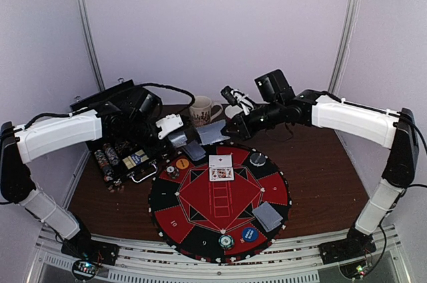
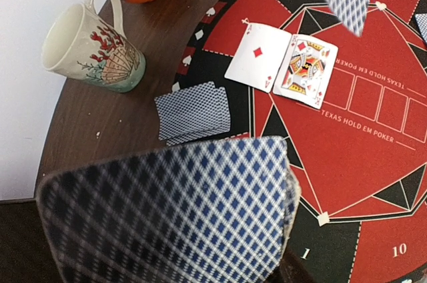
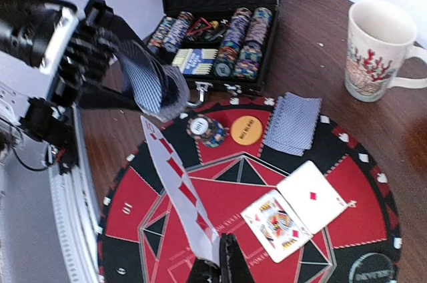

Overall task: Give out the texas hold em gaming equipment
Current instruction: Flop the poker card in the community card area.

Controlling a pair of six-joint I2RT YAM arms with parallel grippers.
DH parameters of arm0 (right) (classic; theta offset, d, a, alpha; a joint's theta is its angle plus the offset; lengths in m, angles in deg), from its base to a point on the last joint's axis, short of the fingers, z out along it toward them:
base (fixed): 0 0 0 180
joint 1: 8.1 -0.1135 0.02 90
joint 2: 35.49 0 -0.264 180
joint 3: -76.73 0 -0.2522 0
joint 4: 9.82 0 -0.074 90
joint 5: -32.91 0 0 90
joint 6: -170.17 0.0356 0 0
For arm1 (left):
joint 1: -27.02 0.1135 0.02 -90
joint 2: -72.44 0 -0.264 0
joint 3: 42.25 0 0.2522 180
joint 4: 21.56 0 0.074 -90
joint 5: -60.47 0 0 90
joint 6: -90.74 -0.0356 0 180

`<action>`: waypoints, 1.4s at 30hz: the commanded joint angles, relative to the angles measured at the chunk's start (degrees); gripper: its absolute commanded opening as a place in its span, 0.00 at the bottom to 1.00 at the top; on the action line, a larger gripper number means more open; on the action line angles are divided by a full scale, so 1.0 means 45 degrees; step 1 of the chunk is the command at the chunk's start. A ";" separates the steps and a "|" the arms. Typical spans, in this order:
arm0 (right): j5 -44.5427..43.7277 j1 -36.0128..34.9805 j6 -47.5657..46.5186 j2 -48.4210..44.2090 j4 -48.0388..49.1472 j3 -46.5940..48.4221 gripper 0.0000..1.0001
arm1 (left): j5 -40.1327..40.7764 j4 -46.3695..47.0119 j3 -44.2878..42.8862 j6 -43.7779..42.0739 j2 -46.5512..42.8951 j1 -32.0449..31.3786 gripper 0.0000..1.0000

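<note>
My left tool [image 1: 188,144] is clamped partway open on the card deck [image 2: 173,216], centre of the overhead view. The right tool [image 3: 217,266] is pinched tight on a single card [image 3: 175,189] by the mat's [image 1: 200,196] top edge.

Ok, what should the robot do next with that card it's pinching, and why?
Probably lower the right gripper and lay its card on the mat beside the two face-up cards. The gripper is shut on one card, held above the mat and clear of the deck, and the outlined boxes next to those cards look bare.
</note>
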 commanded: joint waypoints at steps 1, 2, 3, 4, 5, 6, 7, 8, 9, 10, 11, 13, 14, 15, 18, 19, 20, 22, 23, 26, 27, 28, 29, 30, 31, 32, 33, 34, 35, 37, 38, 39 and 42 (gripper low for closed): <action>-0.2669 -0.0105 -0.3717 -0.0725 -0.1112 -0.1166 0.00 | 0.0247 0.0623 -0.0013 0.0457 0.0024 0.0352 0.41; -0.3312 -0.0338 -0.4678 -0.0788 -0.0893 -0.1507 0.00 | 0.0284 0.0623 -0.0011 0.0506 0.0024 0.0393 0.41; -0.3883 -0.0577 -0.5618 -0.0849 -0.0374 -0.1938 0.00 | 0.0340 0.0628 -0.0011 0.0563 0.0014 0.0430 0.41; -0.4335 -0.0863 -0.6522 -0.0908 0.0291 -0.2601 0.00 | 0.0401 0.0621 -0.0028 0.0612 0.0033 0.0456 0.41; -0.4577 -0.1116 -0.7431 -0.0945 0.1087 -0.3103 0.00 | 0.0423 0.0623 -0.0030 0.0647 0.0042 0.0477 0.41; -0.4661 -0.1314 -0.8187 -0.0991 0.2048 -0.3637 0.00 | 0.0435 0.0621 -0.0030 0.0674 0.0044 0.0469 0.41; -0.4623 -0.1512 -0.8931 -0.0995 0.3001 -0.4109 0.00 | 0.0422 0.0620 -0.0020 0.0694 0.0029 0.0488 0.41; -0.4526 -0.1678 -0.9714 -0.0948 0.3843 -0.4478 0.00 | 0.0413 0.0611 -0.0012 0.0699 0.0015 0.0488 0.41; -0.4455 -0.1855 -1.0420 -0.0891 0.4595 -0.4795 0.00 | 0.0442 0.0575 0.0004 0.0709 -0.0014 0.0485 0.41; -0.4336 -0.1999 -1.1204 -0.0789 0.5238 -0.5010 0.00 | 0.0445 0.0554 0.0033 0.0721 -0.0032 0.0483 0.41; -0.4204 -0.2130 -1.1869 -0.0642 0.5782 -0.5184 0.00 | 0.0465 0.0544 0.0056 0.0719 -0.0061 0.0514 0.41; -0.3986 -0.2384 -1.2913 -0.0280 0.6763 -0.5463 0.00 | 0.0477 0.0542 0.0101 0.0729 -0.0109 0.0531 0.41; -0.3858 -0.2493 -1.3395 -0.0080 0.7334 -0.5602 0.00 | 0.0459 0.0542 0.0091 0.0740 -0.0112 0.0554 0.41; -0.3651 -0.2567 -1.3742 0.0091 0.7587 -0.5719 0.00 | 0.0447 0.0542 0.0078 0.0727 -0.0103 0.0569 0.41; -0.3152 -0.2886 -1.5440 0.0473 0.7754 -0.6367 0.00 | 0.0409 0.0537 0.0048 0.0719 -0.0059 0.0573 0.41; -0.3182 -0.2973 -1.6002 0.0578 0.7711 -0.6603 0.00 | 0.0417 0.0542 0.0063 0.0702 -0.0072 0.0584 0.41; -0.3242 -0.3008 -1.6509 0.0696 0.7683 -0.6838 0.00 | 0.0403 0.0540 0.0082 0.0700 -0.0088 0.0595 0.41; -0.3366 -0.3046 -1.7255 0.0893 0.7496 -0.7143 0.00 | 0.0418 0.0542 0.0123 0.0678 -0.0140 0.0608 0.41; -0.3421 -0.3042 -1.7637 0.1017 0.7334 -0.7257 0.00 | 0.0401 0.0542 0.0143 0.0680 -0.0150 0.0613 0.41; -0.3411 -0.3051 -1.8615 0.1096 0.6782 -0.7434 0.00 | 0.0363 0.0537 0.0165 0.0679 -0.0152 0.0625 0.41; -0.3441 -0.3042 -1.8696 0.1081 0.6642 -0.7420 0.01 | 0.0360 0.0542 0.0165 0.0680 -0.0149 0.0634 0.41; -0.3521 -0.3049 -1.8643 0.1071 0.6605 -0.7421 0.04 | 0.0359 0.0545 0.0165 0.0680 -0.0151 0.0628 0.41; -0.3677 -0.3044 -1.8656 0.1041 0.6573 -0.7433 0.08 | 0.0337 0.0543 0.0180 0.0680 -0.0152 0.0635 0.41; -0.3878 -0.3046 -1.8752 0.0988 0.6543 -0.7506 0.19 | 0.0339 0.0542 0.0184 0.0680 -0.0166 0.0626 0.41; -0.4108 -0.3052 -1.8843 0.0913 0.6639 -0.7625 0.27 | 0.0330 0.0557 0.0194 0.0680 -0.0171 0.0637 0.41; -0.4298 -0.3050 -1.8898 0.0840 0.6719 -0.7781 0.33 | 0.0321 0.0576 0.0203 0.0675 -0.0171 0.0638 0.41; -0.4514 -0.3037 -1.8919 0.0741 0.6742 -0.7915 0.40 | 0.0320 0.0581 0.0204 0.0663 -0.0156 0.0641 0.41; -0.4754 -0.3048 -1.8805 0.0628 0.6844 -0.8040 0.42 | 0.0305 0.0581 0.0204 0.0659 -0.0152 0.0649 0.41; -0.4991 -0.3037 -1.8732 0.0475 0.6872 -0.8136 0.45 | 0.0304 0.0591 0.0194 0.0658 -0.0142 0.0642 0.41; -0.5507 -0.2981 -1.8514 0.0087 0.7079 -0.8396 0.50 | 0.0257 0.0601 0.0222 0.0641 -0.0132 0.0651 0.41; -0.5757 -0.2958 -1.8193 -0.0188 0.7343 -0.8554 0.51 | 0.0234 0.0601 0.0224 0.0641 -0.0115 0.0660 0.41; -0.5966 -0.2916 -1.7808 -0.0462 0.7576 -0.8703 0.51 | 0.0224 0.0611 0.0224 0.0641 -0.0103 0.0663 0.41; -0.6356 -0.2832 -1.6109 -0.1602 0.7869 -0.9059 0.52 | 0.0169 0.0639 0.0209 0.0607 -0.0067 0.0659 0.41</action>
